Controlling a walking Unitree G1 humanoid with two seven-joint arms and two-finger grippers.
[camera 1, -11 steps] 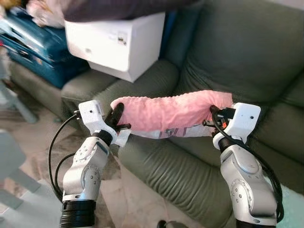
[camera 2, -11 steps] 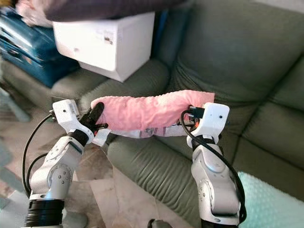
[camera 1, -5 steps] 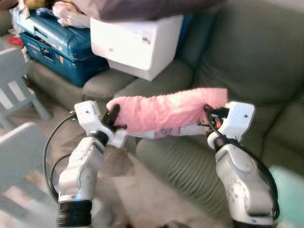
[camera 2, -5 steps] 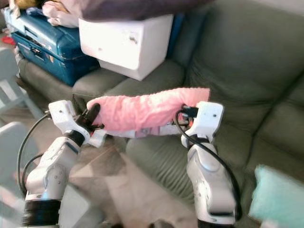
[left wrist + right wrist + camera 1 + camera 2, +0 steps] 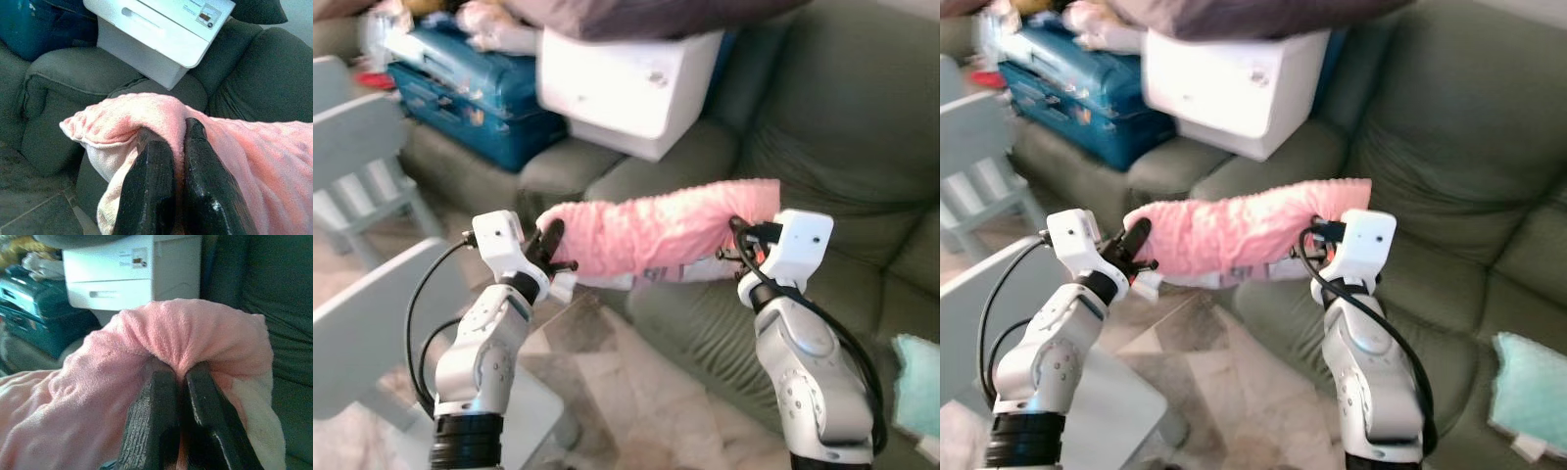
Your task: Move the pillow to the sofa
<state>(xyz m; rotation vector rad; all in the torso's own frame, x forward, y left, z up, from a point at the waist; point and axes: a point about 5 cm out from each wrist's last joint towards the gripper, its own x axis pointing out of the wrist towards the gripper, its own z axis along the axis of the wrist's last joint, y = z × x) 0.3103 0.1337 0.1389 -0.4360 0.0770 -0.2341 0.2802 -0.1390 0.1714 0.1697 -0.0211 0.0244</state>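
A long pink fleece pillow with a white underside hangs stretched between my two grippers, in the air in front of a dark green sofa. My left gripper is shut on the pillow's left end, its black fingers pinching a fold of pink fabric. My right gripper is shut on the right end, where its fingers bite into the bunched pink cloth. The pillow hovers over the sofa's front edge and seat cushion.
A white printer-like box sits on the sofa's left seat, with a dark cushion on top. A blue suitcase lies further left. A pale grey chair stands close at my left. A teal cloth lies at the right.
The camera has swung, so the scene shifted right and the grey chair came in at the left. Both grippers keep their hold on the pillow, at about the same height.
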